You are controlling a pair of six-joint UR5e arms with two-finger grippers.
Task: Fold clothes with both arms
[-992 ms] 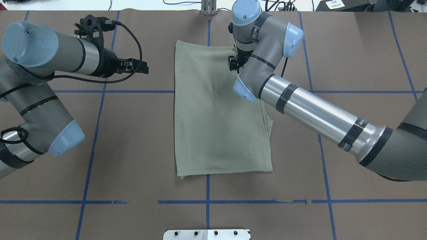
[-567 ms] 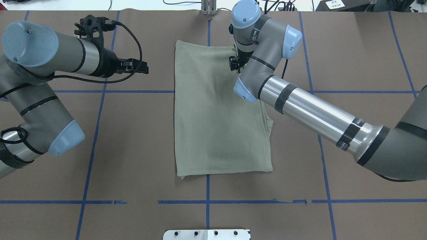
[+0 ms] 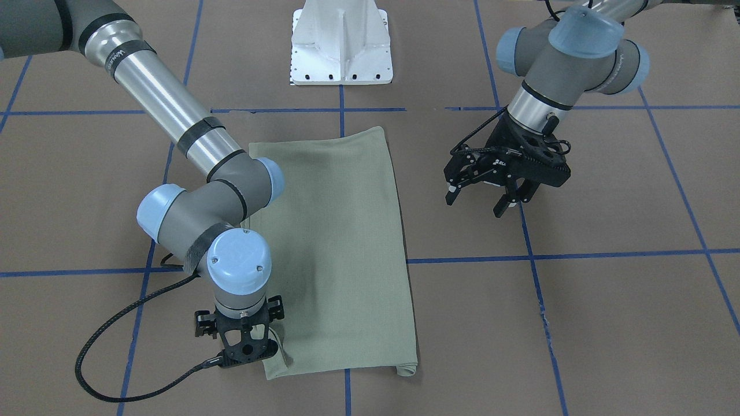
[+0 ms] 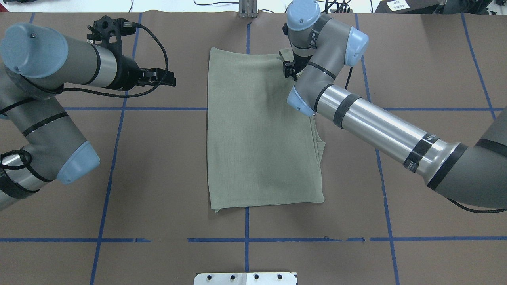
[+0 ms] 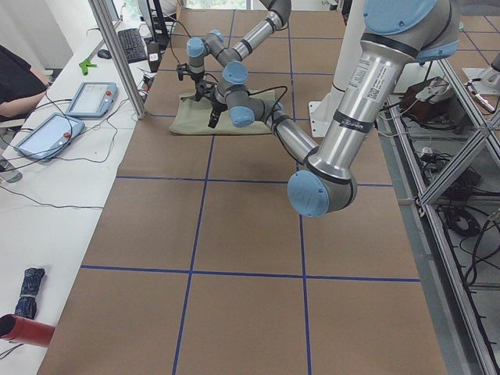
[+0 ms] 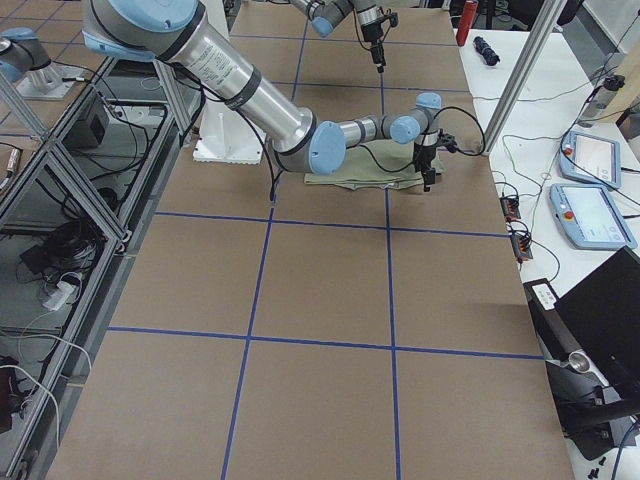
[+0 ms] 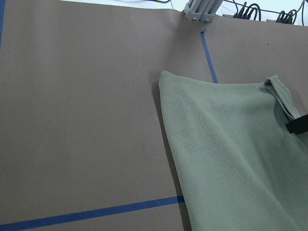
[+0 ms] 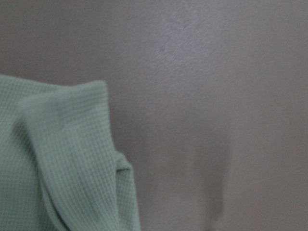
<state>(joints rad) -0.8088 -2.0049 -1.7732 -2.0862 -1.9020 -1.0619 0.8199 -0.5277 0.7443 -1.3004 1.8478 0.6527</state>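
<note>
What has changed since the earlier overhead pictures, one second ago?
The right gripper moved a little toward the robot's right and the far edge, to the border of the shirt. The shirt's far right corner now curls up; it is not gripped. The left gripper, open, and the rest of the shirt stayed in place.

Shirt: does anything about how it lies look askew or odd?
Mostly a neat rectangle, but the shirt has its far right corner curled up beside the right gripper. Lower layers also poke out along its right edge, so the fold is not flush.
</note>
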